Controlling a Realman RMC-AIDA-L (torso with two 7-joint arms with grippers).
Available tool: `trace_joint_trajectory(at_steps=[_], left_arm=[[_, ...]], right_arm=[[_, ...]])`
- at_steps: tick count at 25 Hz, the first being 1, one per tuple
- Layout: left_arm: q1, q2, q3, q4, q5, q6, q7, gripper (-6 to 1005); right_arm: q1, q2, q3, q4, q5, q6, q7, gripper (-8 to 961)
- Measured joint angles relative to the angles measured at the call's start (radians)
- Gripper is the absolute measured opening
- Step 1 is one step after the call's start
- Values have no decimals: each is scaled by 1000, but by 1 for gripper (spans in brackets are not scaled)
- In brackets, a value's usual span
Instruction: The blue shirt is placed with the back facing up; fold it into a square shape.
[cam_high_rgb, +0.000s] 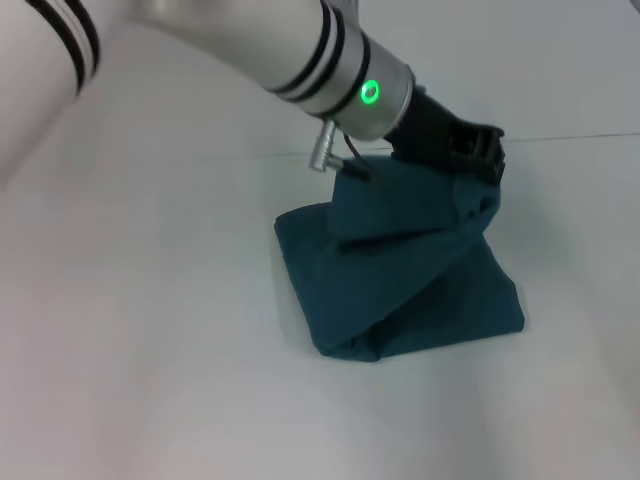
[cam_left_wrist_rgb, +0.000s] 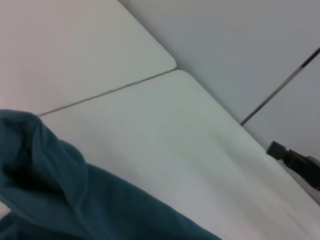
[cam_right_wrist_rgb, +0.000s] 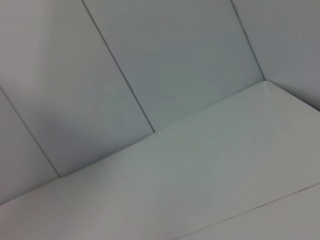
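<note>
The blue shirt (cam_high_rgb: 400, 280) lies on the white table (cam_high_rgb: 150, 330) as a folded, roughly square bundle. Its far right part is pulled up off the table into a raised flap. My left arm reaches in from the upper left, and my left gripper (cam_high_rgb: 484, 158) is shut on the top of that flap, above the bundle's far right corner. In the left wrist view, teal folds of the blue shirt (cam_left_wrist_rgb: 55, 195) hang close by over the table. The gripper's fingertips are hidden in the cloth. My right gripper shows only at the right edge of the left wrist view.
A table seam (cam_left_wrist_rgb: 110, 91) runs behind the shirt. The dark tip of my right gripper shows at the right edge of the left wrist view. The right wrist view holds only the table top (cam_right_wrist_rgb: 210, 180) and the panelled wall (cam_right_wrist_rgb: 150, 60).
</note>
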Motion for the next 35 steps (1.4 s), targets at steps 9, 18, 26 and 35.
trace_joint_trajectory(at_steps=[9, 18, 26, 35], left_arm=[[33, 5, 28, -65, -138, -55, 61, 245], [102, 8, 28, -7, -170, -11, 101, 709], [330, 52, -46, 135, -238, 144, 287, 870], [573, 97, -280, 165, -307, 374, 594, 927]], right_arm=[[12, 5, -5, 6, 0, -6, 4, 2], [18, 5, -8, -2, -12, -43, 11, 2], [45, 9, -60, -286, -268, -279, 191, 3], [263, 14, -239, -718, -768, -561, 565, 76]])
